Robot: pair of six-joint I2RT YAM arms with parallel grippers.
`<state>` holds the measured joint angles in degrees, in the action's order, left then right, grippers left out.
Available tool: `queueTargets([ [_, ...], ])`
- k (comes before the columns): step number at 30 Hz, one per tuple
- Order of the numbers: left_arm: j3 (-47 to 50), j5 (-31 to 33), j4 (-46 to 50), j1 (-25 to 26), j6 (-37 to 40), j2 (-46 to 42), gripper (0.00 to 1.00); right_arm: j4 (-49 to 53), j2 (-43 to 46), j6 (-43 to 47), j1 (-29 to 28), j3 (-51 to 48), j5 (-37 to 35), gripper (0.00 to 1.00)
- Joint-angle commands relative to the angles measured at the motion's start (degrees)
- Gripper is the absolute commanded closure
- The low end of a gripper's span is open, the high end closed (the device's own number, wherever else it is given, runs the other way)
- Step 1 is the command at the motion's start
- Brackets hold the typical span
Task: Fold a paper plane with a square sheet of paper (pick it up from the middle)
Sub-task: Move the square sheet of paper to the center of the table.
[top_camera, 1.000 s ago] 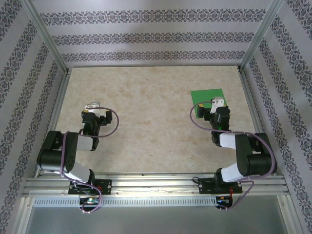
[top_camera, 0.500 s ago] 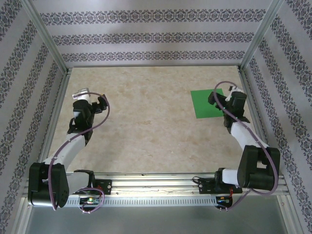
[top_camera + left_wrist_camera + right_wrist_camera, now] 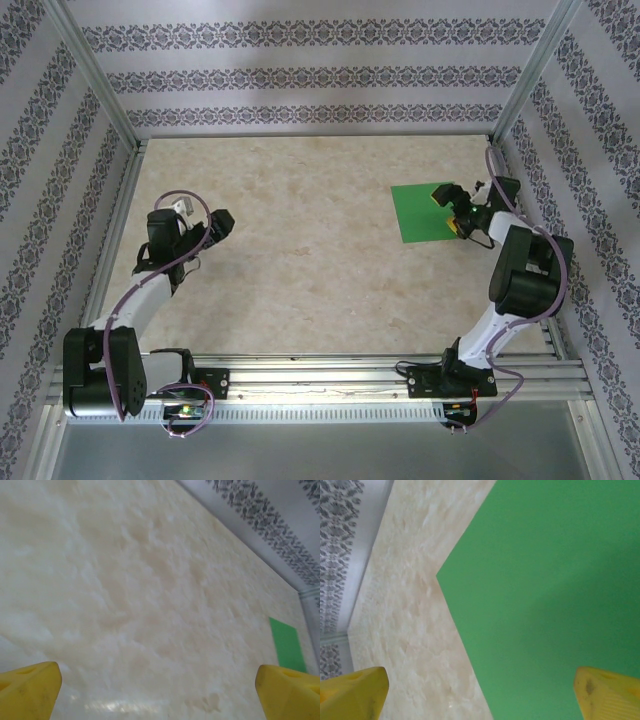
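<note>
The square sheet of paper is bright green and lies flat and unfolded on the beige table at the right back. My right gripper reaches in from the right wall side, low over the sheet's right edge and pointing left. It is open, and in its wrist view the two yellow fingertips flank the sheet and one of its corners. My left gripper hovers over bare table at the left, pointing right, open and holding nothing. Its wrist view shows the sheet far off.
Patterned walls and aluminium frame posts enclose the table on three sides. The right arm's elbow stands close to the right wall. A metal rail with both arm bases runs along the near edge.
Both arms swung outward from near their bases. The right gripper turned by the sheet's right edge and now points left. The left gripper rose a little and now points right.
</note>
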<state>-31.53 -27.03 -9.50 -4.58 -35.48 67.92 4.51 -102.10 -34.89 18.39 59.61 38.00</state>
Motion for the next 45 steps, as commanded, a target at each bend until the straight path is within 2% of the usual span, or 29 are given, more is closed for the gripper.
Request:
queueTargets([
  [1,0.27,-6.67,-2.52,-0.43,-5.55,-0.62,0.01,11.21,-3.56,6.61,-2.33,6.18,-4.02,0.04],
  [5,1.24,-7.76,-0.70,-0.44,-6.26,-3.00,0.01,15.17,-6.36,7.90,-3.84,10.05,-9.91,0.04],
  [12,2.17,-8.22,3.83,0.08,-8.03,-7.62,0.01,20.56,-8.74,9.42,-6.35,13.17,-12.40,0.02],
  [15,1.78,-7.61,6.73,0.86,-8.72,-9.31,0.00,22.70,-7.82,8.25,-8.61,11.49,-19.96,0.02],
  [20,1.30,-7.30,9.65,2.48,-9.10,-11.60,0.00,23.41,-5.33,5.33,-10.31,6.57,-16.24,0.02],
  [23,0.31,-8.22,12.41,4.07,-6.80,-12.04,0.00,21.83,-0.44,3.83,-13.03,0.60,-13.63,0.02],
  [27,-1.47,-8.39,16.75,6.06,-4.13,-11.82,0.00,22.64,6.10,0.89,-18.93,-5.95,-14.92,0.02],
  [32,-1.61,-8.53,16.02,8.04,-5.37,-11.84,0.00,15.52,15.59,-13.66,-29.22,-16.80,-21.34,0.02],
  [34,-1.52,-9.67,14.16,10.10,-4.89,-11.26,0.00,13.98,16.73,-16.59,-35.03,-17.80,-23.67,0.02],
  [38,-2.83,-10.67,13.14,13.92,-4.35,-8.30,0.00,16.29,18.79,-15.04,-42.60,-13.93,-25.80,0.02],
  [41,-3.77,-10.33,12.97,16.33,-3.90,-6.81,0.00,16.96,21.55,-12.27,-41.48,-12.64,-27.21,0.02],
  [45,-4.68,-9.47,12.93,19.05,-3.67,-4.77,0.00,18.34,21.32,-7.06,-34.25,-11.16,-26.25,0.02],
])
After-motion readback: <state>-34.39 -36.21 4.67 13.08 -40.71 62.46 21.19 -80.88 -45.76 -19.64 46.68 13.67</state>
